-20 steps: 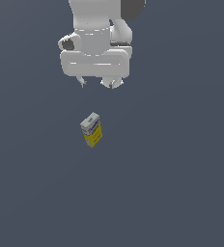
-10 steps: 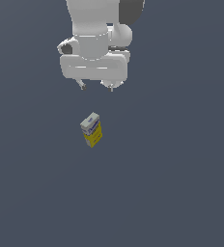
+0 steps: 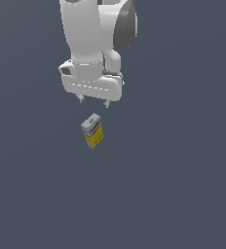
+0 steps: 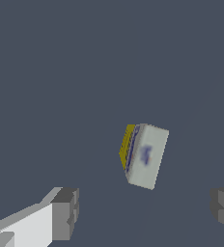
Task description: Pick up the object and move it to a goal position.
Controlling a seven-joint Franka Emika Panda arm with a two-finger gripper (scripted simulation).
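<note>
— Since 1 second back, what moved?

— Only my arm: it swung toward the exterior view's left and sank closer to the carton (image 3: 92,131), which has not shifted. I'm in the approach step; nothing is held.

— Gripper?

— The gripper (image 3: 93,101) hangs above the carton, apart from it, fingers spread wide. In the wrist view 1 fingertip (image 4: 65,213) sits well to each side of the carton (image 4: 145,156).

— Next?

— I judge I must centre over the carton, descend, then close.

— Its look?

— Yellow lower part, white-grey top, blurred blue print, standing upright on the floor.
</note>
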